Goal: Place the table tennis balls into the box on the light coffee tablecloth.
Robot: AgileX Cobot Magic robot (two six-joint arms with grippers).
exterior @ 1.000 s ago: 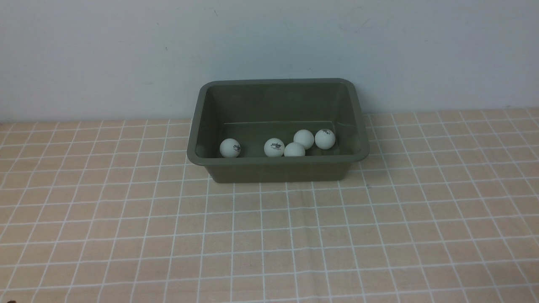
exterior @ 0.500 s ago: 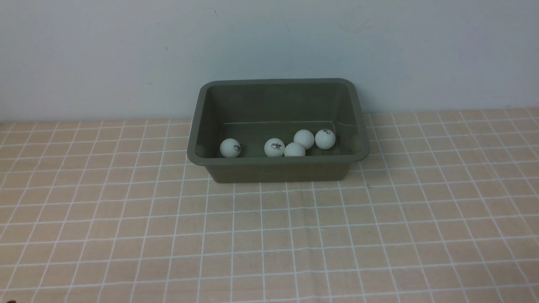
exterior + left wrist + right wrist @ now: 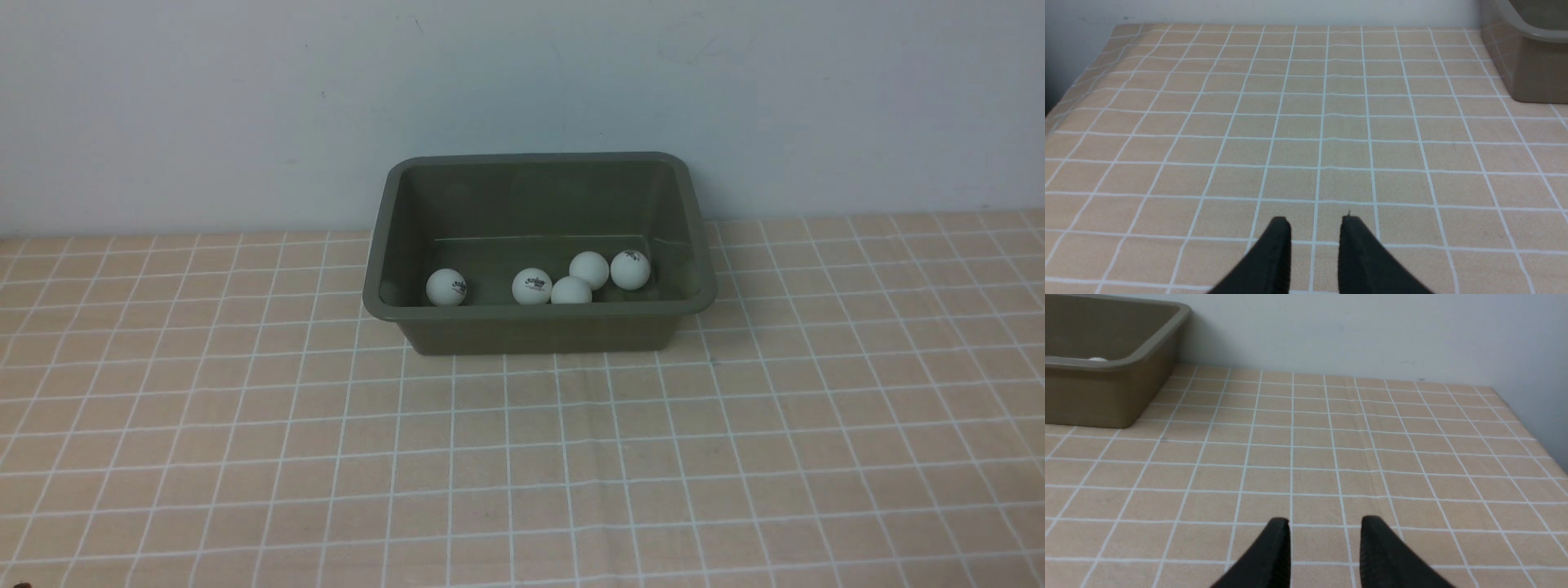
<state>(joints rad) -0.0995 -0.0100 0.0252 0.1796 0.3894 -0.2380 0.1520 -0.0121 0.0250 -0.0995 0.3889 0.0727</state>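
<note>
Resting on the light coffee tablecloth [image 3: 522, 457], the box [image 3: 539, 327] sits hard against the pale wall [image 3: 522, 82], its open top upward. Five table tennis balls show inside the box along its near wall; a sixth cannot be found in any view. One ball with a dark logo [image 3: 446, 287] lies alone toward the box's left end. A second logo ball [image 3: 531, 287] lies near the box's middle, just beside a plain ball [image 3: 571, 291] that is partly hidden by the near rim. Behind that one sits another plain ball [image 3: 589, 270], and next to it, toward the box's right end, a ball with a small mark on top [image 3: 630, 269]; these three appear to touch.

Left tool [image 3: 1315, 222]: jaws partly closed, gripping nothing, over bare cloth well apart from the box. Right tool [image 3: 1325, 522]: jaws nearly half open and empty, over bare cloth on the box's other side.
</note>
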